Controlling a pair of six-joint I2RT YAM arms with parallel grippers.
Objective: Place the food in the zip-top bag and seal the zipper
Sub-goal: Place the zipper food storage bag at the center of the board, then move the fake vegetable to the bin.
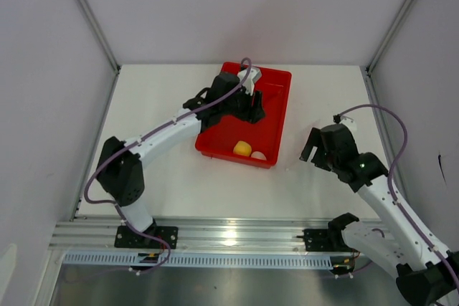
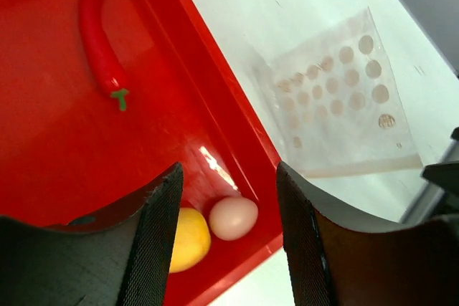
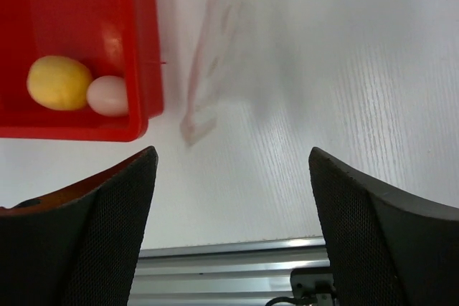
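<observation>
Left pincer [image 1: 254, 110] hovers over tray [image 1: 278, 98].

A large red plastic tray [image 1: 275, 116] is sitting slightly askew on a white table [image 1: 215, 184], toward the back and about midway across, its long sides running away from the near edge. Its glossy floor is catching a bright streak of overhead light in the left wrist view. The tabletop's faint grain is showing in the right wrist view. A ribbed aluminium rail [image 1: 237, 233] is running along the table's near edge, while pale walls [image 1: 244, 5] and two slanting metal frame posts [image 1: 90, 12] are closing in the scene behind.
</observation>
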